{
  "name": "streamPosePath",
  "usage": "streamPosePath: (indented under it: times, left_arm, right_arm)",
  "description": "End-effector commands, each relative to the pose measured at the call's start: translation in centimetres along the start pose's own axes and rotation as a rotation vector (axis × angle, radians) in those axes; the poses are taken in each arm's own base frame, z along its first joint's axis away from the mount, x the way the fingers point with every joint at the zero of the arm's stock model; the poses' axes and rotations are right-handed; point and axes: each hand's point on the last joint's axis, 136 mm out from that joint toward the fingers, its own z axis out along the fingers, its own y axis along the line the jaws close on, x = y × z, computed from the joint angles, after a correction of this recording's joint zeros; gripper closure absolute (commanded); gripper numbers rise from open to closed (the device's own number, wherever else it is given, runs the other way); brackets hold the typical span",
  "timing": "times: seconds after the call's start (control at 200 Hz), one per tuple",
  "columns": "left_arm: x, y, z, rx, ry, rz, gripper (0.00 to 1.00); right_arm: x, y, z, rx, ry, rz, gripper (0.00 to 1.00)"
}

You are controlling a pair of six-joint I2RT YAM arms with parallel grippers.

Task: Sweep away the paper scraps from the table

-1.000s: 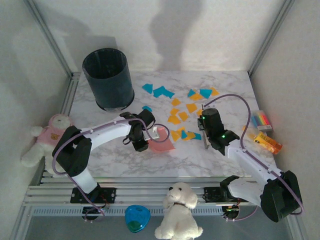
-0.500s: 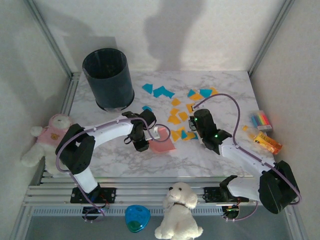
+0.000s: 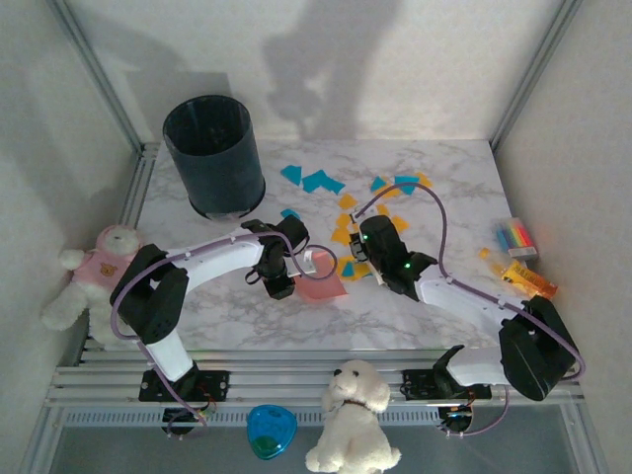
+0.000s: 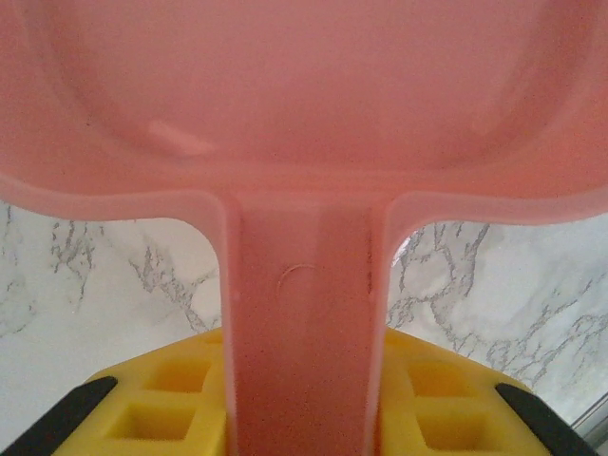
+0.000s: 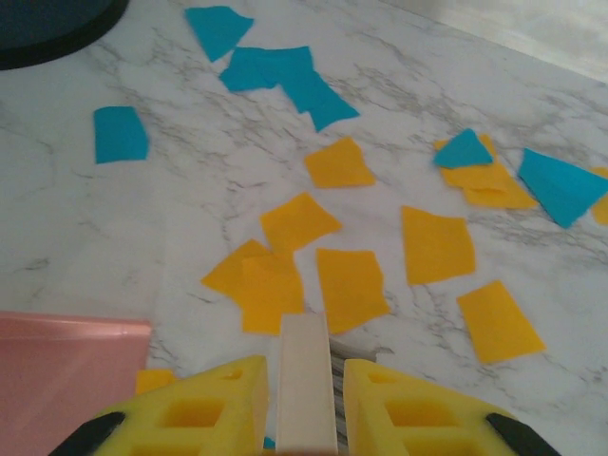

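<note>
**Roughly seventeen paper scraps [image 5: 351, 285] loose on the surface [image 3: 197, 306], both tools closed on handles**

Counted from the right wrist view, about eleven orange scraps and six teal ones lie flat on the marble. A few overlap, so the count is not exact. From above they spread from the middle of the surface toward the far edge and the right. The teal ones lie mostly farther away and the orange ones nearer the arms.

One dark round bin [image 3: 214, 155] stands at the far left corner. One pink dustpan [image 3: 321, 287] sits on the surface at the middle, toward the near edge, just left of the nearest orange scraps. One striped block [image 3: 515, 237] and one orange bottle-like toy [image 3: 528, 281] lie by the right edge. Two plush toys sit off the surface: a bear [image 3: 99, 272] beyond the left edge and a white dog [image 3: 355, 415] on the rails at the near edge.

The left arm rises from the near left corner with its elbow lifted and its forearm running rightward to the middle. The left tool [image 4: 304, 404] is clamped on the dustpan's handle. The right arm stretches low from the near right corner, leftward and away, with a purple cable looping above it. The right tool [image 5: 306, 375] is closed around one white handle [image 5: 306, 342], right beside the nearest orange scraps.
</note>
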Motion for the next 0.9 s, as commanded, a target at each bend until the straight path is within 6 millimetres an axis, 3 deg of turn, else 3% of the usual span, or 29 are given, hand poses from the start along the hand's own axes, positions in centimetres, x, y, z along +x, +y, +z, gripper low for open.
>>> streamPosePath:
  times: [0.0,0.05,0.365,0.891]
  left_arm:
    - [0.1,-0.5,0.0,0.012,0.03,0.016,1.0]
    - [0.1,-0.5,0.0,0.012,0.028,0.016,1.0]
    - [0.1,-0.4,0.0,0.008,0.029,0.013,1.0]
    - [0.1,-0.2,0.0,-0.001,0.029,0.009,1.0]
  right_arm:
    - [-1.0,1.6,0.3,-0.054,-0.013,-0.001,1.0]
    - [-1.2,2.9,0.1,-0.084,-0.016,-0.017,1.0]
    - [-2.5,4.9,-0.3,-0.163,-0.039,0.021,1.0]
    - [-4.0,5.2,-1.9,-0.217,-0.088,0.091,1.0]
